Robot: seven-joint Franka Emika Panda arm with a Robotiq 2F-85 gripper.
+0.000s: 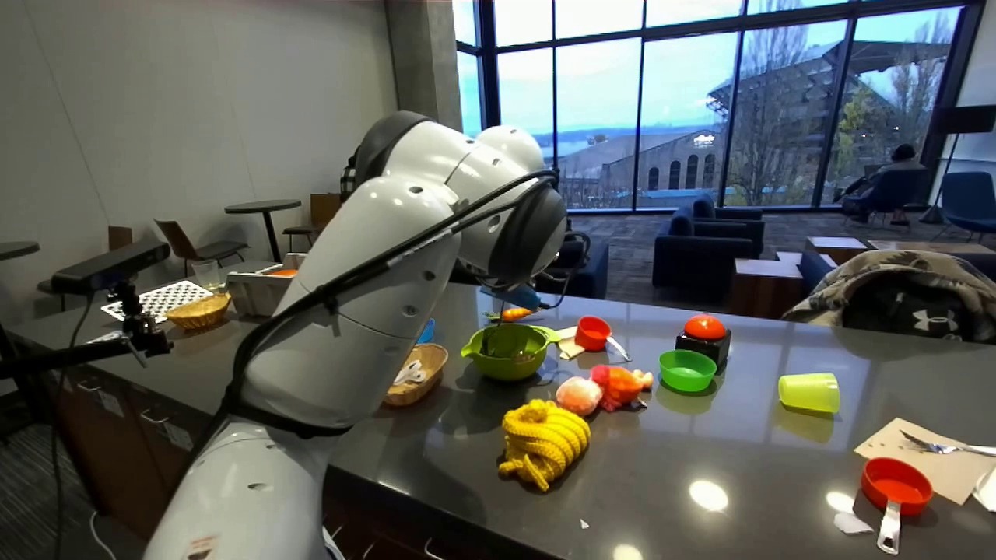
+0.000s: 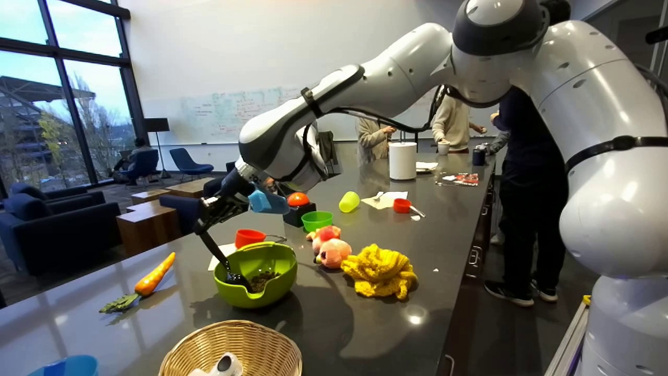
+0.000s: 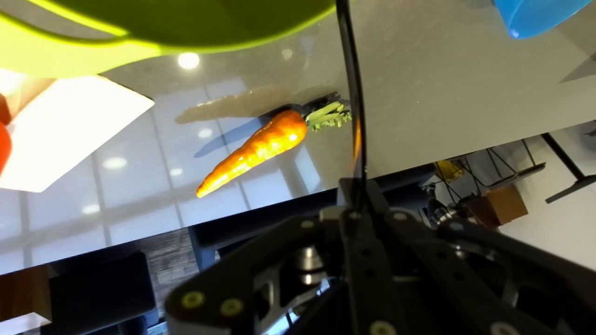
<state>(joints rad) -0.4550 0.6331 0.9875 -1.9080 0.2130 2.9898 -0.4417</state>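
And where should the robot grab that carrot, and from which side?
Probably around the thick end of the carrot, next to its green leaves, coming from above and closing across it: it lies on its side, fattest there and thinning to a pointy tip. The gripper holds a black utensil, though, so that should be put down first.

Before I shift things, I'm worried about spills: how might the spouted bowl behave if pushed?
The bowl would likely slide rather than roll, standing upright on a glossy counter. Its brown bits lie low, so spilling seems unlikely. The black utensil dipping in might snag it.
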